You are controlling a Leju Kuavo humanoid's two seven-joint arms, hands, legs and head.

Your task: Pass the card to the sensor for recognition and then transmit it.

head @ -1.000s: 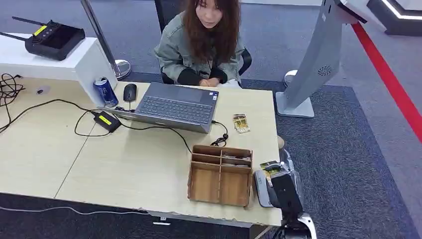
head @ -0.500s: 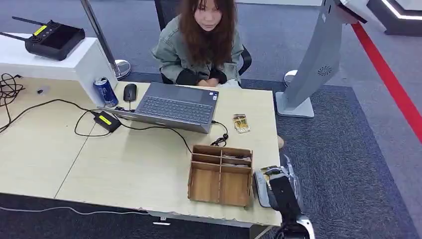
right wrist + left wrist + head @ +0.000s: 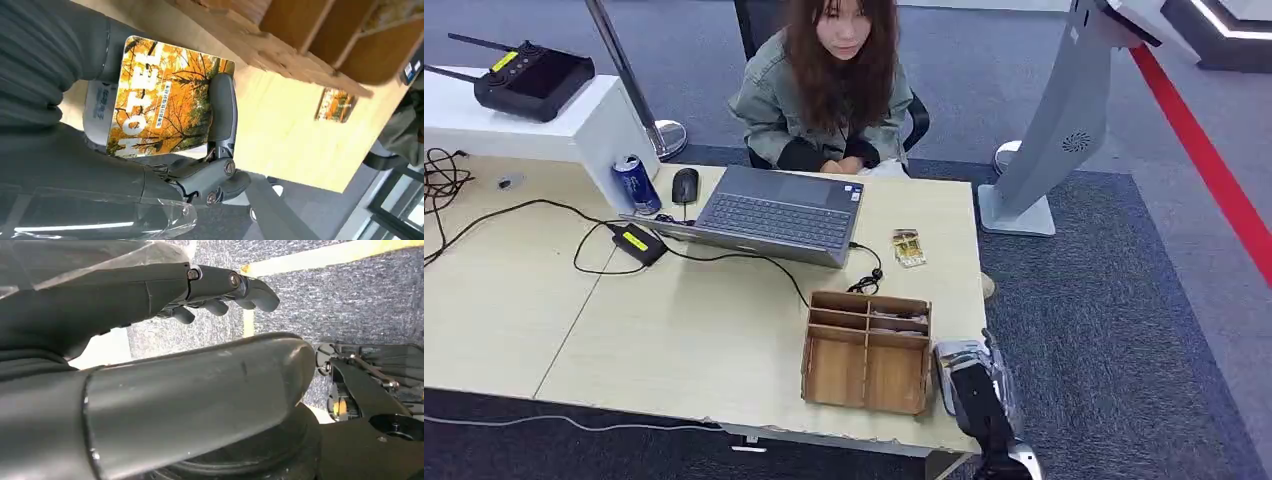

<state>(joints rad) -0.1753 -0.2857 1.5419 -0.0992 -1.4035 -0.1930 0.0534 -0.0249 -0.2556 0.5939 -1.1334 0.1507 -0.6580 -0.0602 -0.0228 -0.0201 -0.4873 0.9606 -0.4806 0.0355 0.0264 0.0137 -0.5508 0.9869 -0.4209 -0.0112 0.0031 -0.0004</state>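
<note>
My right hand hangs over the table's right front corner, beside the wooden organizer. In the right wrist view this hand holds a card printed with orange autumn trees, one dark finger lying across its edge. Just under the card is a white card sensor, seen as a grey-white block in the head view. A second, similar card lies flat on the table past the organizer. My left hand hangs above the carpet, fingers apart and holding nothing.
A person sits at the table's far side behind an open laptop with cables. A can, a mouse and a white box with a black controller are at the left. A grey kiosk stand rises right of the table.
My right hand has drawn back toward the table's front edge and down over the sensor. The card that showed on top of it in the head view is now hidden under the hand.
</note>
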